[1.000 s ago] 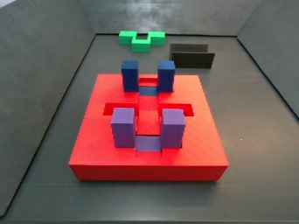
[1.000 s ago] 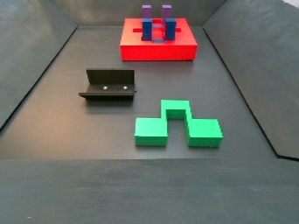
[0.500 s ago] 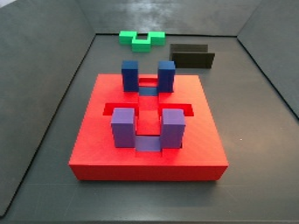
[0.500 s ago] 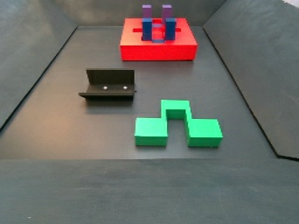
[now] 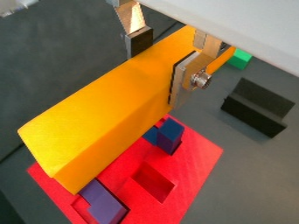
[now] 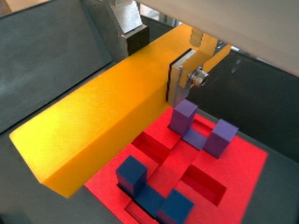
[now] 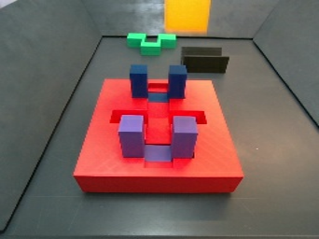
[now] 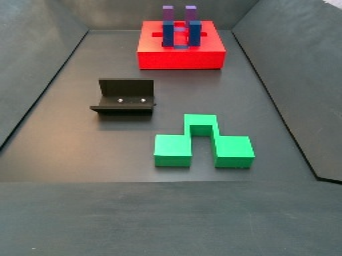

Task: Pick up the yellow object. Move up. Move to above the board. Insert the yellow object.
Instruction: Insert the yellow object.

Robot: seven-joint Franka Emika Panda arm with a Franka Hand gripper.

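Note:
In both wrist views my gripper is shut on the yellow object, a long yellow-orange bar held across the jaws, with a silver finger on one side and a dark pad on the other. The bar hangs high above the board, a red slab with slots and blue and purple posts. In a side view only the bar's end shows at the top edge, above and behind the board. The board also shows far back in a side view.
A green notched block lies on the dark floor beyond the board. The dark L-shaped fixture stands between it and the board, and shows in a wrist view. Grey walls ring the floor.
The yellow object's end has come into a side view at the top edge, where it did not show before. The board, green block and fixture have not moved.

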